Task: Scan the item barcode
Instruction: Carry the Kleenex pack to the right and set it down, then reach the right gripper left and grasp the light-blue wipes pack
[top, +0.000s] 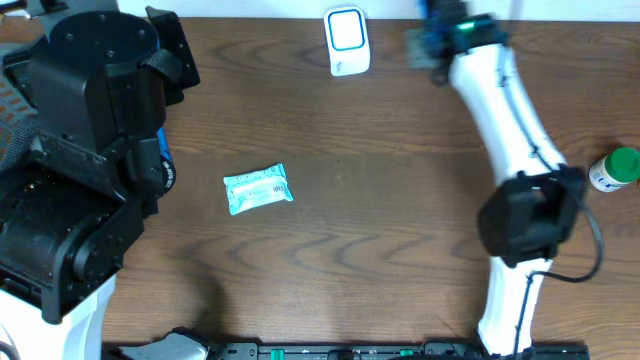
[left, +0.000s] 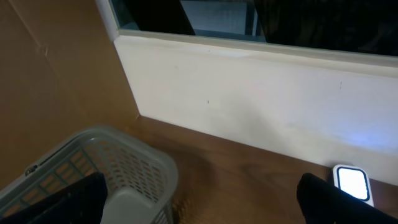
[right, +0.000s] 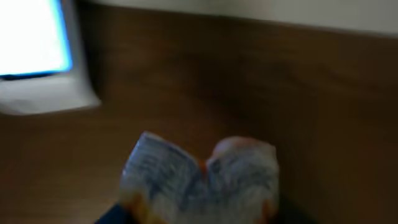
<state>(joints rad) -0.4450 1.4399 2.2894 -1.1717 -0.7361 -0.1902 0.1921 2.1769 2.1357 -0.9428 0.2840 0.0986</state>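
White-and-blue packet (right: 202, 177), pinched in the right claw (top: 430, 42) near the lit scanner (top: 347, 40), could crumple under the squeeze and hide its barcode; the left claw (left: 202, 199) hangs wide open, empty.

We saw a pale blue packet (top: 258, 188) lying on the wooden table (top: 380, 220), a green-capped bottle (top: 614, 169) near its right edge, and a grey mesh basket (left: 124, 171) near the wall (left: 249, 106).

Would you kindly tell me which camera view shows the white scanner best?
Overhead: the scanner is whole and sharp. Left wrist catches it small at the bottom edge; right wrist shows it blurred and cropped.
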